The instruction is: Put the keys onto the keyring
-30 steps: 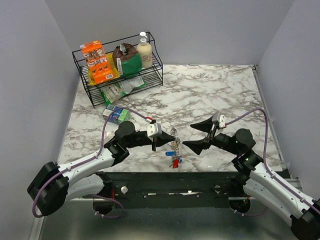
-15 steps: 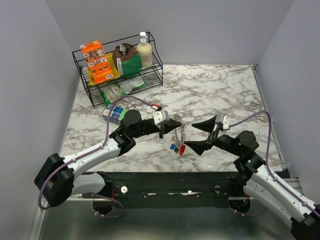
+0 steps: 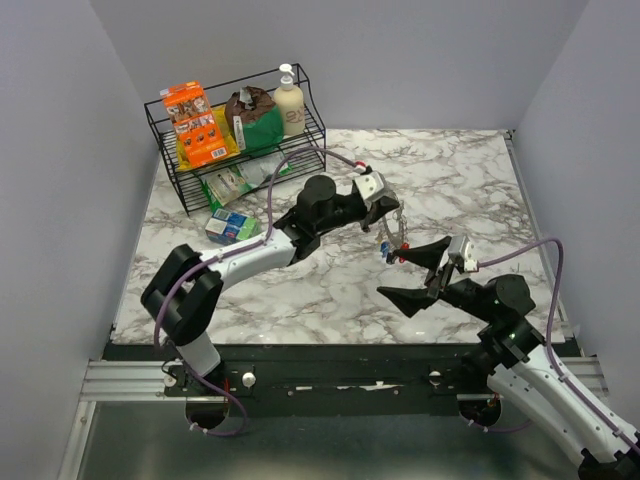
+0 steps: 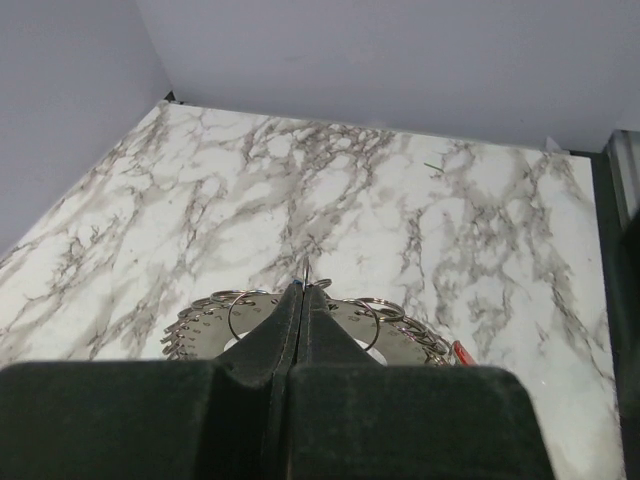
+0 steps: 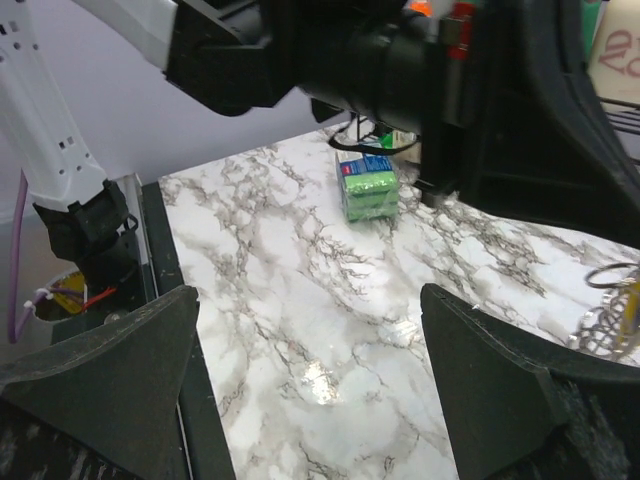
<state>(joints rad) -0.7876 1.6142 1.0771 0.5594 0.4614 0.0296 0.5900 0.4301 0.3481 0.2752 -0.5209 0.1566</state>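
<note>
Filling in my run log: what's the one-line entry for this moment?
left gripper: shut on keyring, held over table | keys: hanging from keyring | right gripper: open, empty, near keyring

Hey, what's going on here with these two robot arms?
The left hand is shut on the keyring and holds it up over the marble table, with the coloured keys dangling beneath it. The right hand is wide open and holds nothing, its fingers pointed toward the hanging bunch from close by. Whether every key is already on the ring cannot be told from these views.
</note>
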